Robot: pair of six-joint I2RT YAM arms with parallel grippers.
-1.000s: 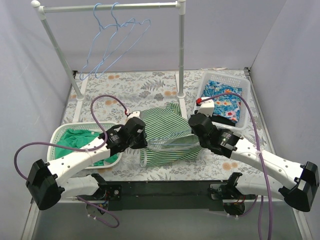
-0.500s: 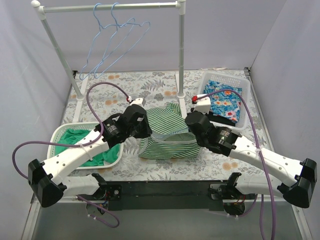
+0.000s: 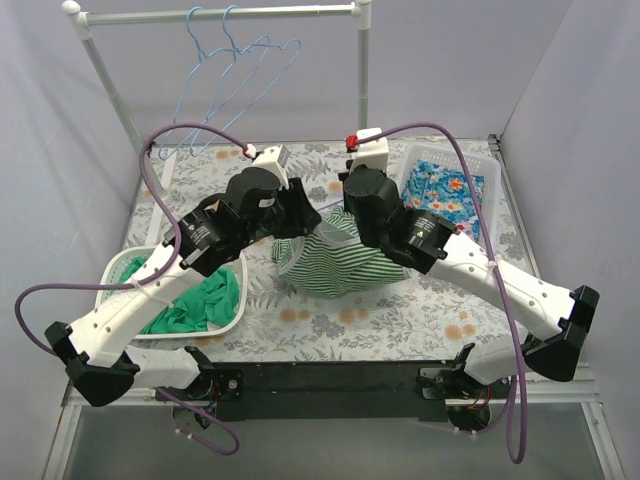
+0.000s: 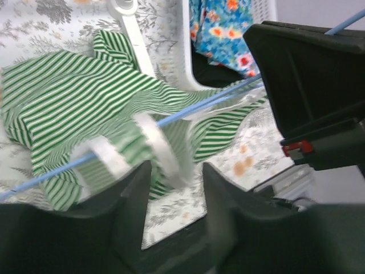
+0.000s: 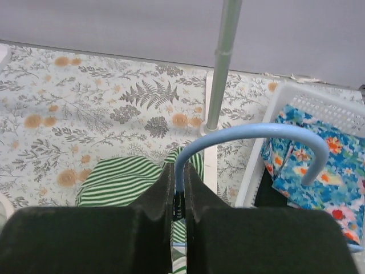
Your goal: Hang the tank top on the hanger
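Rising since earlier | left pincer [image 4: 171, 174] releases tank top [image 4: 68, 97] | right pincer [image 5: 178, 177] clamps hanger [image 5: 256, 130]

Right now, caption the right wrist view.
Right fingers shut on the hanger below its hook, over the tank top.

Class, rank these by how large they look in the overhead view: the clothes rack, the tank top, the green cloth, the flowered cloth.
1. rack
2. tank top, partly hidden
3. green cloth and flowered cloth: these look alike and both are partly covered, so they are left unranked.
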